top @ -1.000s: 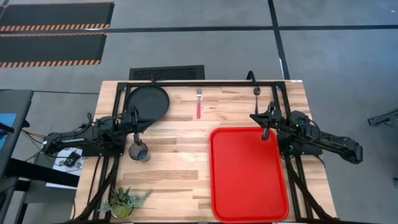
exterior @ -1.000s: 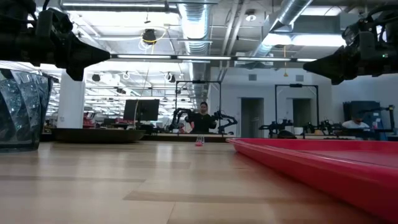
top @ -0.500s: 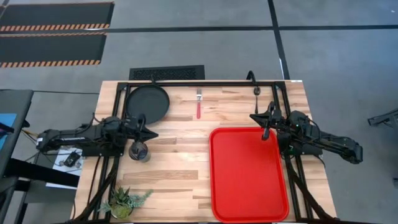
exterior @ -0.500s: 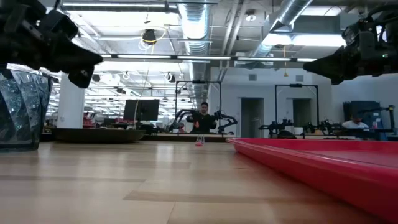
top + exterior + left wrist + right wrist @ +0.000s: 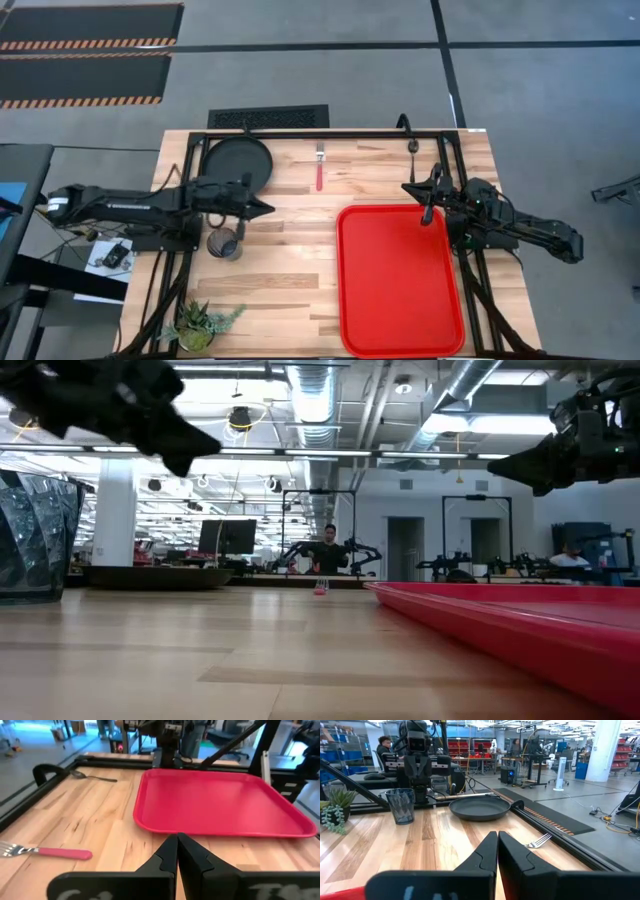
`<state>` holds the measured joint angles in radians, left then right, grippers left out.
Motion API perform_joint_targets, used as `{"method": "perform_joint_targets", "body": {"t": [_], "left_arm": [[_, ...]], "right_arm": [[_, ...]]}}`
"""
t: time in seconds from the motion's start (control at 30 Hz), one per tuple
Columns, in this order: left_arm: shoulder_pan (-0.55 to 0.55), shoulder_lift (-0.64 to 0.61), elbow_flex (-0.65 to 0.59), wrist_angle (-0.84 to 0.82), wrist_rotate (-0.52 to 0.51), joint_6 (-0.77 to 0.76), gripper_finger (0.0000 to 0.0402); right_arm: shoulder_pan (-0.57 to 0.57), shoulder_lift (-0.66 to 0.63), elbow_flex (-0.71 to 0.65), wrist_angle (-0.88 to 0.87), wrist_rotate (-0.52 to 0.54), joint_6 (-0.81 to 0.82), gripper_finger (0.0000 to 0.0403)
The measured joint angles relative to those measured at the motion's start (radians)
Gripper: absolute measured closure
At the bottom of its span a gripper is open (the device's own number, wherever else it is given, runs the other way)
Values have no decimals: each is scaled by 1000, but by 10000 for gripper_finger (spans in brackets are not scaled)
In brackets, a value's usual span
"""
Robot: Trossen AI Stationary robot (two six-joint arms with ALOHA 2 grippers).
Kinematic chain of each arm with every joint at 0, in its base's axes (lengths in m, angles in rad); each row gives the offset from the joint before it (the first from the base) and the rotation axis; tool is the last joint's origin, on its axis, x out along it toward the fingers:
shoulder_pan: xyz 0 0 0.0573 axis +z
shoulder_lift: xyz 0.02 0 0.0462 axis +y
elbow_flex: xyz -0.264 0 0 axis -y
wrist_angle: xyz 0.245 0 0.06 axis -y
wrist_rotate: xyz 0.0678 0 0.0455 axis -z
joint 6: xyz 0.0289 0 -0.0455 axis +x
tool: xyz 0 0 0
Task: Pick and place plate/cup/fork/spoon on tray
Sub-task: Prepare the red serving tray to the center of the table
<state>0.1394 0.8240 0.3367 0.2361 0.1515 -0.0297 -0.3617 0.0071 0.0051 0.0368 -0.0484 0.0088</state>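
Red plastic fills the near right of the pale wooden desk [image 5: 300,270]: the big rectangular tray [image 5: 400,285] with rounded corners and a raised rim lies empty, so none of the four items has been placed yet. At the near left corner sits a small potted green plant [image 5: 197,326], no part of the job. Farther in, the small dark smoky see-through tumbler, the cup [image 5: 223,243], stands upright just under the left arm. The left pincer [image 5: 262,208], its fingers pressed together and holding nothing, reaches out above the bare boards between the cup and the tray, pointing toward the tray; judging from its height and closed tips, it is travelling rather than grasping. The right pincer [image 5: 426,214] hangs over the tray's far edge, fingers nearly together with nothing between them, likely waiting where it will not block the other arm. Beyond these, the slim fork [image 5: 320,170] with silver tines and a red handle lies flat near the desk's far middle, the large round matte-black plate [image 5: 238,165] rests at the far left corner, and the small thin dark metal spoon [image 5: 412,152] lies near the far right edge, well apart from the tray.
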Motion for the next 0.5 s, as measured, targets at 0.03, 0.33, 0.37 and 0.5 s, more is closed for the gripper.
{"method": "perform_joint_targets", "body": {"t": [0.03,0.33,0.37,0.5], "left_arm": [[0,42,25,4,1,-1,401],[0,397,209,49,22,1,401],[0,432,228,59,33,-3,401],[0,564,320,71,93,-12,402]], "right_arm": [[0,0,0,0,0,0,365],[0,0,0,0,0,0,365],[0,0,0,0,0,0,365],[0,0,0,0,0,0,365]]}}
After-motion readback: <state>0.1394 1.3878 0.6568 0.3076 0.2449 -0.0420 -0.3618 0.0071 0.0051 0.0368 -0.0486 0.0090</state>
